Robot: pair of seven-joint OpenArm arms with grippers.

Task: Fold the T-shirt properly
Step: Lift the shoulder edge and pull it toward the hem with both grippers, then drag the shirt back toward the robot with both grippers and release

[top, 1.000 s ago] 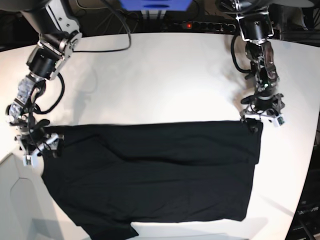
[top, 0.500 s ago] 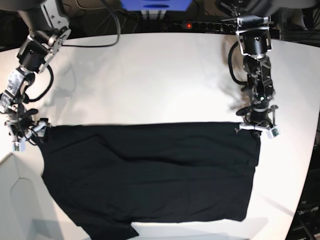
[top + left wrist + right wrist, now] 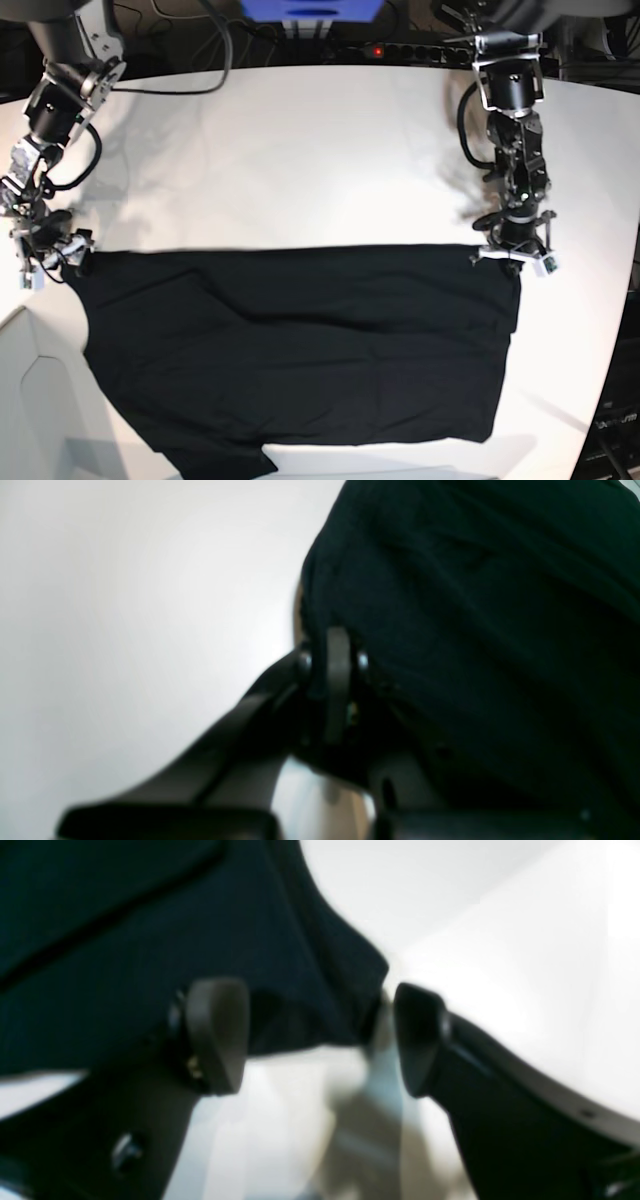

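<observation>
The black T-shirt [image 3: 300,350] lies spread flat on the white table [image 3: 300,150], no print showing. My left gripper [image 3: 512,258] stands over its far right corner, shut on the cloth; in the left wrist view the fingers [image 3: 337,680] are pressed together at the edge of the T-shirt [image 3: 475,630]. At the far left corner, my right gripper [image 3: 52,256] is open. In the right wrist view its two pads [image 3: 217,1035] stand wide apart, and the corner of the T-shirt [image 3: 320,1000] sits between them.
A power strip [image 3: 400,48] and black cables [image 3: 215,70] lie along the table's back edge. The table's left edge [image 3: 15,320] runs close to my right gripper. A dark rack [image 3: 615,430] stands beyond the right edge.
My left gripper has shut on the far right corner. The right arm has swung left and slightly back, from over the cloth to its far left corner, fingers starting to narrow.
</observation>
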